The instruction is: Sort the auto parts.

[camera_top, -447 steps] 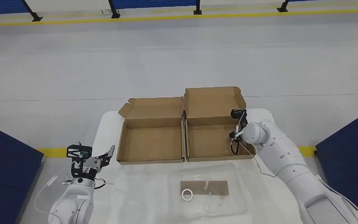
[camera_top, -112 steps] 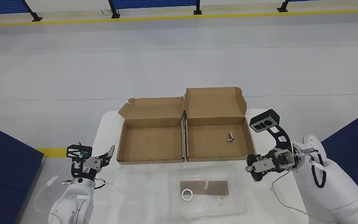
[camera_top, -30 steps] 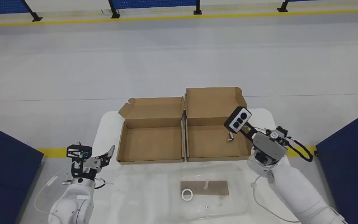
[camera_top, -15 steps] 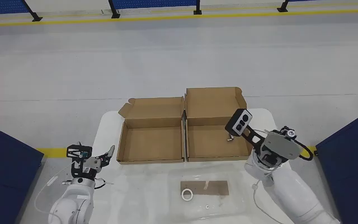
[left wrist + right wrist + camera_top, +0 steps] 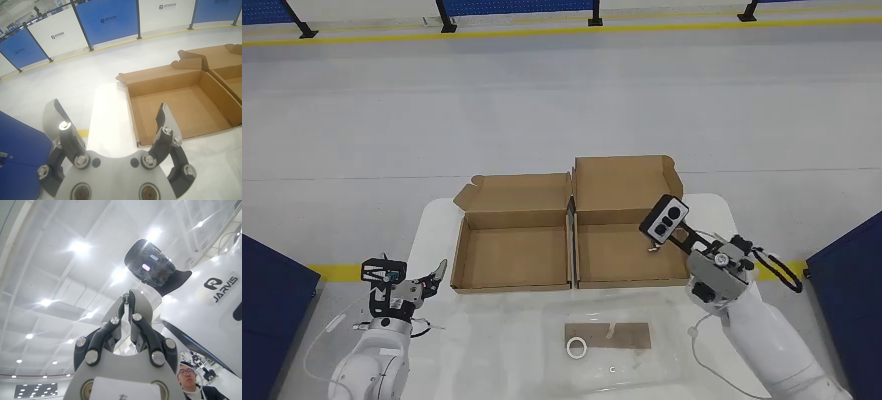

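The right end effector (image 5: 127, 297) points up toward the ceiling, its jaws drawn narrow and pinching a small threaded silver metal part (image 5: 126, 298) at the very tips. In the top view its arm sits by the near right corner of the right-hand open brown cardboard box (image 5: 627, 262).

My reading is that one part is picked and held up, not yet dropped. The next move calls for turning the wrist down over a box floor and releasing. Which box it belongs in I cannot tell.

The box walls stand upright, so the part must cross the near wall. A white ring (image 5: 576, 347) waits in the clear plastic tray (image 5: 642, 360) on the white tabletop (image 5: 502, 340).

The left end effector (image 5: 110, 104) is spread wide and holds nothing. It is just beside the left-hand brown cardboard box (image 5: 512, 258), well apart from the right arm.
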You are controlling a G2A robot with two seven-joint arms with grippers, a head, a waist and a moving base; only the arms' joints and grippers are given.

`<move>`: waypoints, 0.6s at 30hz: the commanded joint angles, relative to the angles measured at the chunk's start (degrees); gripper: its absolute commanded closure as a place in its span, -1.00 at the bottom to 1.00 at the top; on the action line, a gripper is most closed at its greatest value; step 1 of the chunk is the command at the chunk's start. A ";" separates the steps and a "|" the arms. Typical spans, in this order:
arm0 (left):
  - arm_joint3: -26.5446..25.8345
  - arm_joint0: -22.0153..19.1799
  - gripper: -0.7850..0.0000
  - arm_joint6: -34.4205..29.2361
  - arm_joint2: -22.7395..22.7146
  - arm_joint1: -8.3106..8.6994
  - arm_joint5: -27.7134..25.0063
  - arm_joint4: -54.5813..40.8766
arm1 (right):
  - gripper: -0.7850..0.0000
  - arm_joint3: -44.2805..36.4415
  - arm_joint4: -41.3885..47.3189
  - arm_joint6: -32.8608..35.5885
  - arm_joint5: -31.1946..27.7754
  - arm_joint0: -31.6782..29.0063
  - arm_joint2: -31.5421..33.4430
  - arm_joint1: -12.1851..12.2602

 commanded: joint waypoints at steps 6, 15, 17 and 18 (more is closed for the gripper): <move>0.00 0.00 -1.00 0.00 0.00 0.00 0.00 0.00 | 1.00 0.29 -3.21 0.44 0.26 -0.36 0.89 -0.33; 0.00 0.00 -1.00 0.00 0.00 0.00 0.00 0.00 | 1.00 -0.01 4.44 0.40 1.17 -1.21 1.40 -1.46; 0.00 0.00 -1.00 0.00 0.00 0.00 0.00 0.00 | 1.00 -0.12 4.89 0.20 1.65 -1.28 1.58 -1.64; 0.00 0.00 -1.00 0.00 0.00 0.00 0.00 0.00 | 1.00 -0.13 5.11 0.12 1.82 -1.32 1.71 -1.73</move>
